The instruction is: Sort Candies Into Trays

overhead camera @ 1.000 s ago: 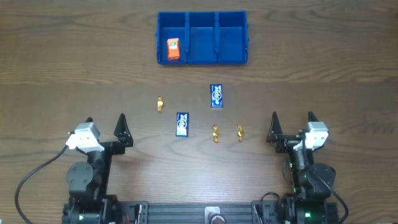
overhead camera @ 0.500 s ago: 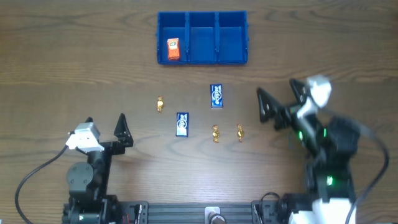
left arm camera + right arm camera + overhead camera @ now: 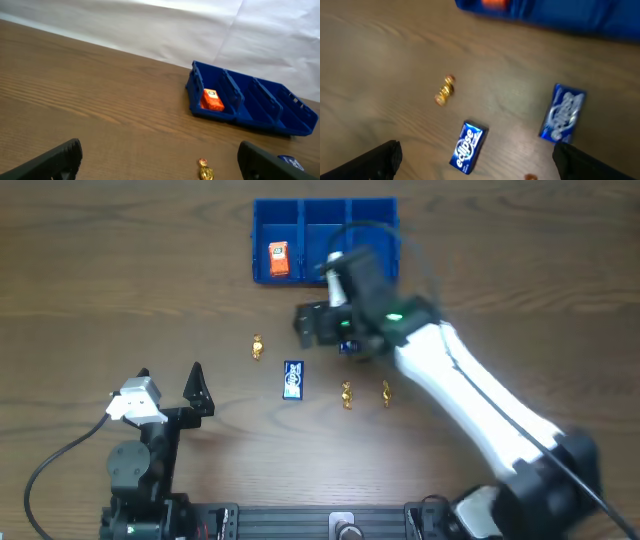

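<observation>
The right tool (image 3: 312,326) is spread wide and holds nothing. In its wrist view the two fingers (image 3: 370,160) stand far apart. Its arm stretches from the near right corner across the middle of the surface (image 3: 100,280), so the tool hangs lifted over a blue packet (image 3: 467,146) and a second blue packet (image 3: 562,114) that lies nearer to the tray, and it touches neither.

The left tool (image 3: 170,383) is also wide open and empty, and its arm is folded low at the near left.

The blue tray (image 3: 325,279) lies at the far side, with an orange candy (image 3: 278,260) in its left compartment. We see loose sweets too: a gold candy (image 3: 257,347) left of the packets, and another gold candy (image 3: 346,395) beside a third gold candy (image 3: 386,392), nearer to us.
</observation>
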